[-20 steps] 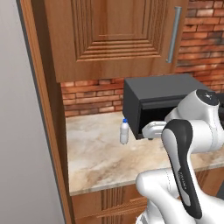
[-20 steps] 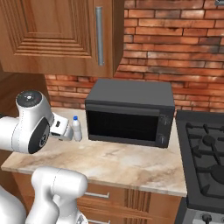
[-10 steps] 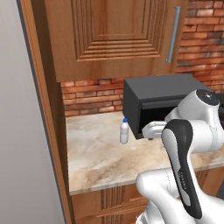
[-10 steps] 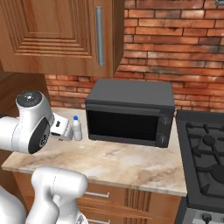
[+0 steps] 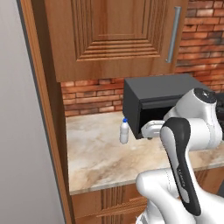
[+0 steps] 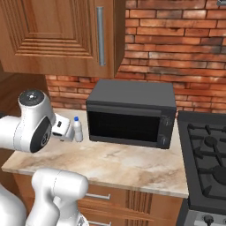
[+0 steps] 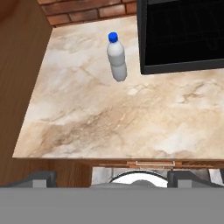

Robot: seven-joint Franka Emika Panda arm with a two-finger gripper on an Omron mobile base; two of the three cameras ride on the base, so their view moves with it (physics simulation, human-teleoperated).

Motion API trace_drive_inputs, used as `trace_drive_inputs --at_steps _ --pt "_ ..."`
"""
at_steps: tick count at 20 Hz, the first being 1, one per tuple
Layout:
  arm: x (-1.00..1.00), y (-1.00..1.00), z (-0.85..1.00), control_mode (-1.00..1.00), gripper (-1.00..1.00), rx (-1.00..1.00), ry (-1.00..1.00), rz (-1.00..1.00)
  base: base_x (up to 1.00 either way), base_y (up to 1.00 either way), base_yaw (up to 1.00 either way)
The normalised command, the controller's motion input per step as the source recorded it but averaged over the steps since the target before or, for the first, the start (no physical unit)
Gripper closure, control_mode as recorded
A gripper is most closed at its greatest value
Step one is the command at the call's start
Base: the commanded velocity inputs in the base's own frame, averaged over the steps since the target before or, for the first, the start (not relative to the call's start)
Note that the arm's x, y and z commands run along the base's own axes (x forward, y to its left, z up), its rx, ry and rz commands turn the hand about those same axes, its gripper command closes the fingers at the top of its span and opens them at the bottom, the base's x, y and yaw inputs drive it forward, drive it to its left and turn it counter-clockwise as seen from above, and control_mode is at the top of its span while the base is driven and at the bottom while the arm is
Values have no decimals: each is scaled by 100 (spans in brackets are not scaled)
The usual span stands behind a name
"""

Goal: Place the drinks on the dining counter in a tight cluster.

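The small white bottle with blue cap (image 5: 124, 131) (image 6: 77, 129) (image 7: 117, 57) stands upright on the short marble counter (image 5: 100, 157) (image 6: 119, 163) (image 7: 109, 118), just left of the black microwave (image 5: 162, 103) (image 6: 130, 112) (image 7: 181, 35) and near the brick back wall (image 5: 89, 96). The gripper (image 7: 111, 177) hangs above the counter's near edge, fingers spread as wide as they go and holding nothing, well short of the bottle.

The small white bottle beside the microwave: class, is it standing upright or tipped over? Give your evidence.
Upright. The small white bottle stands on its base on the marble counter, blue cap at the top, just left of the microwave; the hand view agrees.
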Motion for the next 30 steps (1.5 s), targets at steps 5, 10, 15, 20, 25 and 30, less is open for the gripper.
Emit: trace_drive_inputs --at_steps 5,10,15,20,25,30 --pt "60 18 37 -100 -100 -15 39 -2 0 0 0" --pt "61 0 17 -100 -100 -10 30 0 0 0 0" --pt "22 0 -37 -100 -100 -1 -2 0 0 0 0" --pt "22 8 -81 -100 -100 0 -14 0 0 0 0" --pt "28 9 -52 -100 -100 -1 -5 0 0 0 0" --pt "16 6 -2 -100 -100 -3 -2 0 0 0 0"
